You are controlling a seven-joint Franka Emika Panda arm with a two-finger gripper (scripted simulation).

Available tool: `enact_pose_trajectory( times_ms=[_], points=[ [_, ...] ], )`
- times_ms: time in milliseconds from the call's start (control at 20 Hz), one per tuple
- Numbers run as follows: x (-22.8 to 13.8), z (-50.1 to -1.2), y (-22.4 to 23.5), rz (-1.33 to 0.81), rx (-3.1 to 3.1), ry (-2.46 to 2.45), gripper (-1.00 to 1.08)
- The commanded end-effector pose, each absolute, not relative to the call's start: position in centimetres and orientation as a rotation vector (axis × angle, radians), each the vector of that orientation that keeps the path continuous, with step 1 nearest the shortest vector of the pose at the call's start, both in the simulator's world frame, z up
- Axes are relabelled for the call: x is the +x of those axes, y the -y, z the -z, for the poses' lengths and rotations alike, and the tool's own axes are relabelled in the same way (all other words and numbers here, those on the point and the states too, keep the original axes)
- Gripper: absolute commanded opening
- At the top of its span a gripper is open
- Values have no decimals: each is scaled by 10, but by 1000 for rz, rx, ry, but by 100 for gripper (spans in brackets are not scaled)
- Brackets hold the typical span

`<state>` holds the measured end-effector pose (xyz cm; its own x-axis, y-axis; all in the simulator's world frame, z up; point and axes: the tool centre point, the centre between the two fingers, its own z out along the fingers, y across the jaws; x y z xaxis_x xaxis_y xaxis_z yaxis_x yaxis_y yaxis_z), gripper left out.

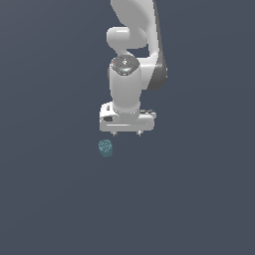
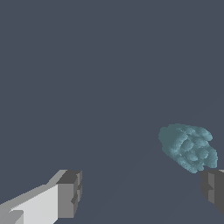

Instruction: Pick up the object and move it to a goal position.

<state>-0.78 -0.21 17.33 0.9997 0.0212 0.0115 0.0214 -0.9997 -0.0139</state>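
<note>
Across the whole scene it's just one flat, dark slate-blue surface (image 1: pixel 50 199), no edges or markings anywhere, so I can't say if it's a worktop or a floor.

Biggest thing by far is the white Panda arm (image 1: pixel 130 60), coming in from the top of the exterior view and pointing straight down. It's got a dark grey band on the exterior view's right side and a small round cap with a red dot on the joint facing the camera.

At its lower end sits the tool (image 1: pixel 126 134), a wide white block with two short stubby fingers poking out underneath. The fingers are spread wide apart and nothing is between them, so it's holding nothing. In the wrist view you can see one finger (image 2: pixel 69 194) with its dark grey pad, and the other one just peeking in at the frame edge.

Smallest is the object (image 1: pixel 105 148), a bumpy teal-cyan lump (image 2: pixel 188 146), way smaller than the tool. In the exterior view it's just below the tool and off toward the exterior view's left, outside the finger gap and not touching either finger. In the wrist view it sits right next to the far-side finger's pad.
</note>
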Motion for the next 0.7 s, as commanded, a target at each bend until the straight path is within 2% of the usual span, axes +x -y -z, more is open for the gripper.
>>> enact_pose_trajectory(
  times_ms=[0,650],
  points=[
    [-8,-173,2,18,-3127,35,100],
    [-7,-159,25,15,-3127,206,100]
  ],
)
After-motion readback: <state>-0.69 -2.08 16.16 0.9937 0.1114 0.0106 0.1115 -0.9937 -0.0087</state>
